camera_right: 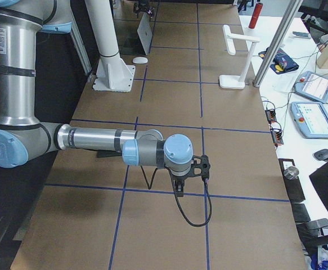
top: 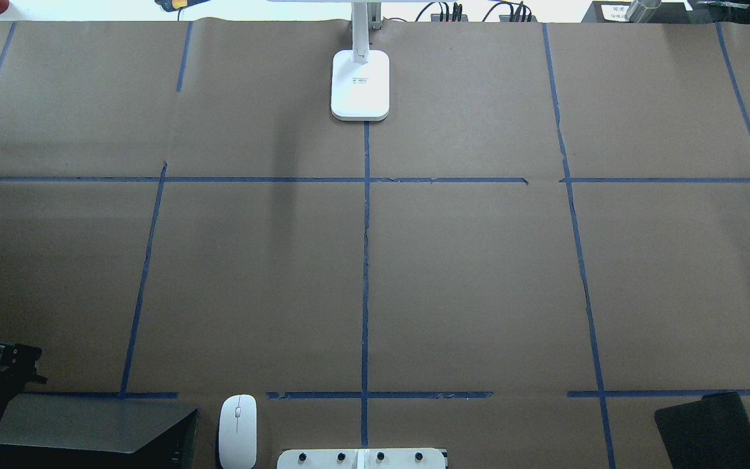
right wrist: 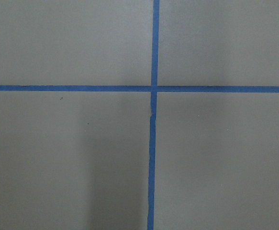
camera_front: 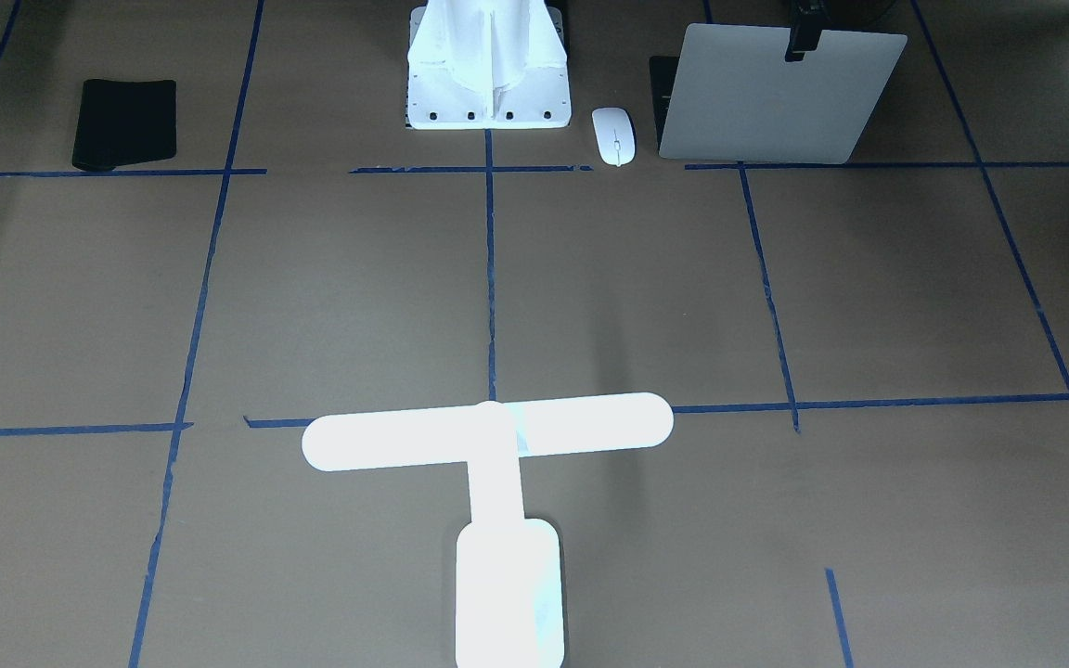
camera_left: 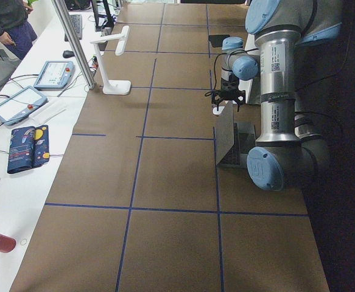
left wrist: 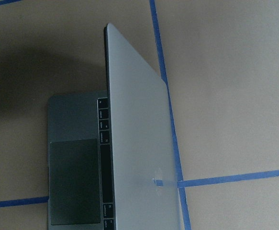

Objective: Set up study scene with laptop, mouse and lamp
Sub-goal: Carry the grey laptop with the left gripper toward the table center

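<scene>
Standing open at the near edge of the tabletop, on the robot's left: laptop, lid raised to about upright. Keys and trackpad show under it in the left wrist view. At the lid's top edge, left fingers; one dark finger overlaps the metal, but they are open and do not pinch it. Just beside the laptop, toward the white pedestal and not touching: mouse. Well apart at the far side, unlit, on the centre tape line: lamp. Near the opposite corner, black pad. High over a tape cross, right fingers, seen only from the side; how far open cannot be told.

Judgement: setting the lid is the step in hand. To do it well, carry the lid edge along its hinge arc rather than straight. Keep the touch light, so the base neither slides into the mouse nor tips backward.
</scene>
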### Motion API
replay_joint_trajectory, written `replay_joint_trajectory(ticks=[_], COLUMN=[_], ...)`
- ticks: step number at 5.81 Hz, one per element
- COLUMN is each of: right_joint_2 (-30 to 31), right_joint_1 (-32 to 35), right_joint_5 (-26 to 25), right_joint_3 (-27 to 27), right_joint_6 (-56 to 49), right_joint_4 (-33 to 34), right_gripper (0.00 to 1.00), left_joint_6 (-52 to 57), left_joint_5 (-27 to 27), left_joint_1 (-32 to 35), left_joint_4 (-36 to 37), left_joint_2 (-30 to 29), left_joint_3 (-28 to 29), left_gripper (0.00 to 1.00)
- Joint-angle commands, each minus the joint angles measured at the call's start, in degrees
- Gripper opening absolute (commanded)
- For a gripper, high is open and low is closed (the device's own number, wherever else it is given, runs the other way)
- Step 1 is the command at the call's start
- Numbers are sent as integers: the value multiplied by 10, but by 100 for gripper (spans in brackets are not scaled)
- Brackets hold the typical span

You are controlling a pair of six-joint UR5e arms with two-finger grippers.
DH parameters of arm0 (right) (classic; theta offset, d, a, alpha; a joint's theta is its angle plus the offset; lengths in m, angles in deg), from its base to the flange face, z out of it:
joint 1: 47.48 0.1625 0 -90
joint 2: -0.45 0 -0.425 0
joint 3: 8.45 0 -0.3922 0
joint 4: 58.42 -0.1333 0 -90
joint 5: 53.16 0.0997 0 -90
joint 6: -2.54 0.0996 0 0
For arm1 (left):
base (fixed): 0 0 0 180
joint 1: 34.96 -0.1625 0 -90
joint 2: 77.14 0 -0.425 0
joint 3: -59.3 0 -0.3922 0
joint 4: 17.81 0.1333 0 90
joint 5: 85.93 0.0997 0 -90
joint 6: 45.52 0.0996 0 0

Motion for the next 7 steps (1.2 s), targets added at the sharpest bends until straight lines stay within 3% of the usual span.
replay_joint_trajectory(ticks=[1, 3, 7], right_joint_2=[-1, 0, 0], right_joint_1=[0, 0, 0], right_joint_5=[0, 1, 2], right_joint_3=[-3, -3, -2], right_joint_6=[0, 0, 0], right_joint_4=[0, 1, 1], right_gripper=[100, 100, 100], left_joint_6=[-11, -31, -40], left_joint_5=[8, 21, 24], left_joint_1=[-26, -71, -70], left_joint_4=[3, 5, 19], left_joint_2=[1, 1, 0], left_joint_3=[3, 18, 30], left_gripper=[100, 100, 96])
